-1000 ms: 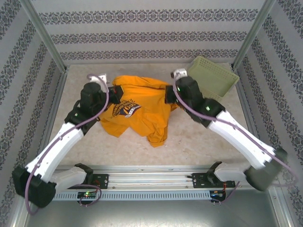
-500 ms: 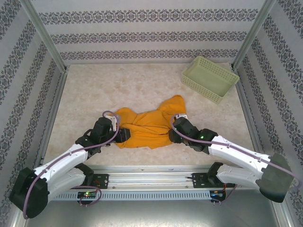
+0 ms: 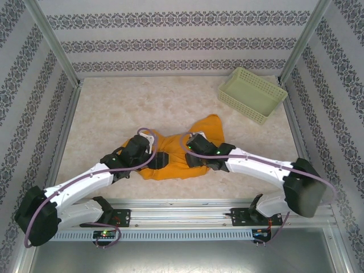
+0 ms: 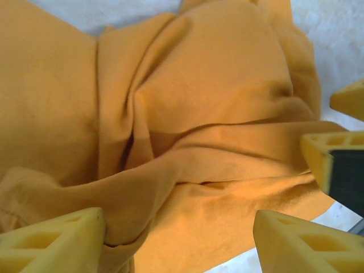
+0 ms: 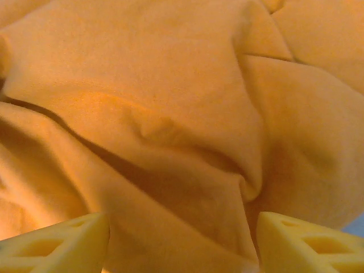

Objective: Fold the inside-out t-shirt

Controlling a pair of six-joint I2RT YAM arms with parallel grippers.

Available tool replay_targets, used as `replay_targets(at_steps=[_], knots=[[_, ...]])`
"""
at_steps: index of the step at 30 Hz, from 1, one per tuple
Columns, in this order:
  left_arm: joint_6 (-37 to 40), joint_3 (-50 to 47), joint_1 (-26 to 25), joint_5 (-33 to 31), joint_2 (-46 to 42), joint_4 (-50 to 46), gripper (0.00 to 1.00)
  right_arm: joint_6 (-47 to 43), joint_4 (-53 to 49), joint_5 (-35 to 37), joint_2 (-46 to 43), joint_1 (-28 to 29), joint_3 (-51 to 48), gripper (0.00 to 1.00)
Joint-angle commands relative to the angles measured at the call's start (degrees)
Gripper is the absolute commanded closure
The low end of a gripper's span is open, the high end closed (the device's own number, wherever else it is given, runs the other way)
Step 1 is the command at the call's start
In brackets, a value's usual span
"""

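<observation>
The crumpled orange-yellow cotton t-shirt lies bunched on the pale marbled tabletop near its front edge, between the two arms. The left gripper and the right gripper hover over it, jaws spread wide, with loose folds of cloth between the fingers. The pale green plastic lattice basket sits at the far right corner, well apart from the shirt, its bare floor showing.

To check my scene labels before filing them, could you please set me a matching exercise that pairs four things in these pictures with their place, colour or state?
Things:
1. t-shirt
2. basket
3. left gripper
4. right gripper

Descriptions:
A. pale green, at the far right corner of the table
B. open, over the t-shirt's right half
C. orange-yellow, bunched up towards the table's near edge
D. open, over the t-shirt's left half

Pairs: 1-C, 2-A, 3-D, 4-B
</observation>
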Motion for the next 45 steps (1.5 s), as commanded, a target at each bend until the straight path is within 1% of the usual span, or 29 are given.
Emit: replay_targets(at_steps=[1, 4, 7, 8, 9, 15, 18, 21, 25, 29, 30, 32, 34, 36, 38, 42, 44, 45], knots=[[-0.3, -0.3, -2.0, -3.7, 0.5, -1.9, 0.3, -1.6, 2.3, -1.7, 3.8, 0.5, 3.8, 0.38], [-1.8, -1.8, -3.2, -4.2, 0.0, 0.1, 0.3, -1.0, 2.4, -2.7, 6.2, -0.3, 6.0, 0.61], [-2.0, -2.0, -4.1, -5.6, -0.6, 0.0, 0.3, -0.9, 2.5, -2.9, 6.0, -1.4, 7.4, 0.89], [-1.9, -2.1, -4.2, -6.0, -1.0, -0.2, 0.3, -0.8, 2.4, -3.0, 5.5, -1.7, 7.8, 0.96], [-1.7, -2.2, -4.4, -6.5, -1.7, -0.2, 0.29, -0.7, 2.1, -3.0, 5.0, -2.0, 8.2, 1.0], [-1.2, -2.3, -4.6, -8.8, -3.5, -1.8, 0.26, -0.9, 0.6, -3.6, 1.0, -2.6, 8.2, 1.0], [-1.1, -2.9, -4.9, -8.6, -3.8, -1.0, 0.24, -0.1, -0.1, -3.2, -1.1, -2.6, 7.1, 1.0], [0.0, -1.6, -7.3, -9.2, -2.6, -0.3, 0.16, 0.5, 0.8, -5.2, -4.4, -2.4, 7.0, 1.0], [1.1, 2.7, -10.3, -10.8, 0.6, 0.2, 0.14, 0.7, 4.0, -9.5, -6.8, -2.2, 8.5, 1.0], [1.9, 4.8, -10.5, -12.1, 5.4, 3.6, 0.13, 0.4, 3.8, -9.8, -2.8, -3.1, 11.4, 1.0], [2.1, 5.3, -10.5, -12.8, 7.1, 4.2, 0.11, 0.4, 3.8, -10.0, -1.8, -3.3, 11.9, 1.0], [1.8, 6.6, -10.3, -13.7, 10.3, 4.9, 0.02, 0.4, 4.8, -10.5, -1.0, -3.5, 12.6, 1.0], [1.2, 8.2, -10.1, -12.8, 13.7, 6.0, 0.0, 0.6, 5.8, -10.9, -0.9, -3.8, 12.8, 1.0], [0.9, 9.5, -10.1, -12.0, 16.3, 7.0, 0.0, 0.7, 5.8, -10.9, -0.8, -4.1, 13.2, 1.0], [-0.2, 10.4, -9.6, -13.7, 18.2, 7.1, 0.05, 0.9, 5.5, -11.0, -1.1, -4.6, 13.2, 1.0], [-1.1, 10.0, -7.3, -12.7, 19.5, 10.1, 0.26, 2.6, 4.9, -10.8, -2.8, -5.0, 11.7, 1.0], [-0.7, 10.9, -6.8, -11.9, 20.0, 9.8, 0.43, 3.8, 4.7, -10.7, -4.0, -5.0, 10.2, 1.0], [-0.4, 11.3, -6.8, -11.6, 20.0, 9.4, 0.54, 4.2, 4.8, -10.2, -4.7, -4.9, 9.2, 1.0]])
